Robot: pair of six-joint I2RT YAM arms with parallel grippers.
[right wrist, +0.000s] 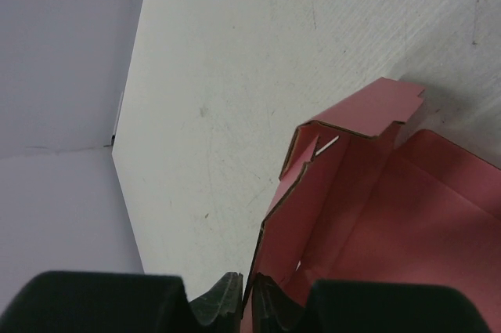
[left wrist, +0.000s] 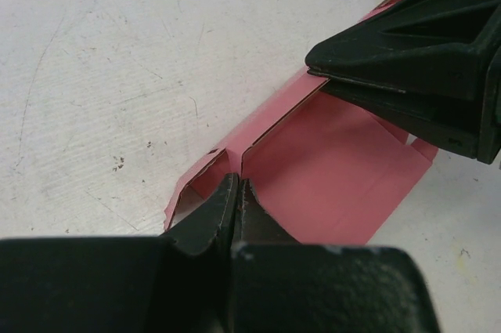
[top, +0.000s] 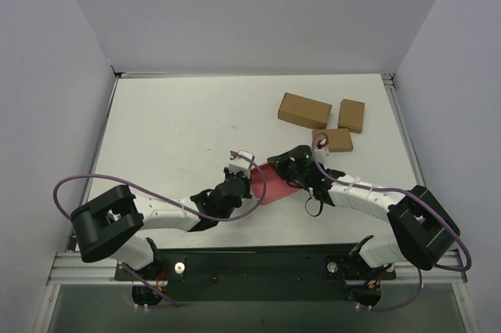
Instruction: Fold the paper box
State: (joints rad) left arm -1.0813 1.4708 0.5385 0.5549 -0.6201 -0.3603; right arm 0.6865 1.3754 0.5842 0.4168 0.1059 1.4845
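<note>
Bench (top: 172,121) middle, nearer the front edge: left gripper (left wrist: 237,192) is clamped together, seemingly nipping the far left corner of the paper box (left wrist: 329,161), though its own fingers hide the contact. The pink box lies half-formed, walls up. Right gripper (left wrist: 321,74) pinches its far wall. Three brown boxes (top: 304,110) sit toward the far right corner.

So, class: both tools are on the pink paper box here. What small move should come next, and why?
Probably open the left tool to let go of the box, while the right tool keeps hold. The left tool and right tool each pinch the far wall at opposite ends. It looks only partly raised, and other walls of the paper box are folded up too.
</note>
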